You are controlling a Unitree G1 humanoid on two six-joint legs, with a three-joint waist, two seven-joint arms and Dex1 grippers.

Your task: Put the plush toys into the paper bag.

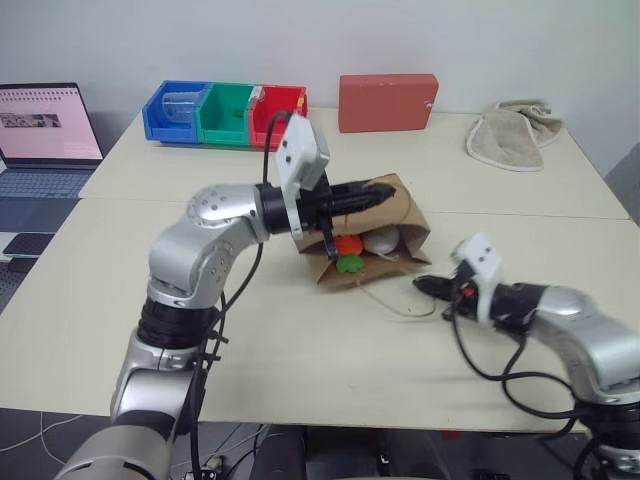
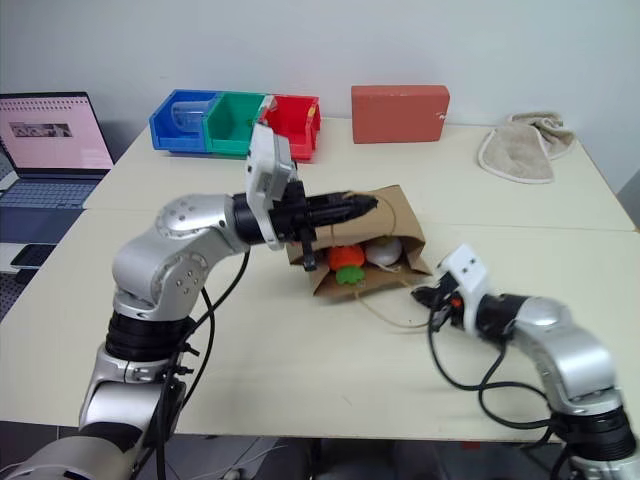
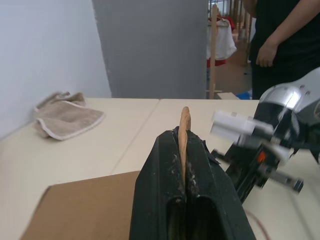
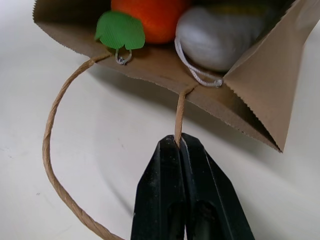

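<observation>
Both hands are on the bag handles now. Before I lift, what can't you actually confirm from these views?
- Orange carrot and white toy: tops cut off by the right wrist view's edge; faces hidden.
- Paper bag interior: back unseen, left hand crosses the mouth.
- Right hand: handle loop's lower end runs off frame.

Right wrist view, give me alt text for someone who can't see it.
The right hand, shut, pinches a cord handle of the paper bag, which lies open on the table. Inside sit the orange carrot toy with its green leaf and the white toy.
</observation>
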